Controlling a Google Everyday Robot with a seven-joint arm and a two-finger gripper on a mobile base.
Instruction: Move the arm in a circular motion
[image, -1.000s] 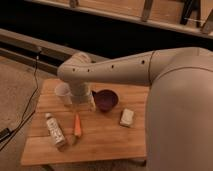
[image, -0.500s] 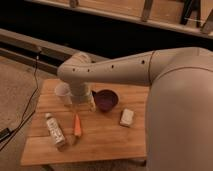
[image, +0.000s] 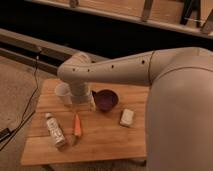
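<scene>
Cable (image: 33, 95) trails over the floor at the far left, beside a wooden table (image: 110, 142). On the table's left part a small bottle (image: 54, 131) lies on its side at the near edge, and a clear cup (image: 63, 93) stands farther back. Just right of the bottle lies a carrot (image: 77, 125). Above it the arm (image: 120, 70) bends at an elbow, and a short cylindrical piece drops straight down beside the cup. The gripper (image: 85, 104) sits at the bottom of that piece, over the table between the cup and a dark purple bowl (image: 106, 99); the wrist mostly hides it, but it is partly open. Right of the bowl lies a pale block (image: 127, 117). From the elbow the arm runs right as a thick beige tube and swells into a huge segment filling the right side of the view.

The arm looks heavy, stiff and smooth, so it probably carries momentum and does not give on contact. The task calls for no grasp; the circle likely comes from the joints. The cup and bowl, seemingly light and close to the gripper, are what a low sweep could knock over
</scene>
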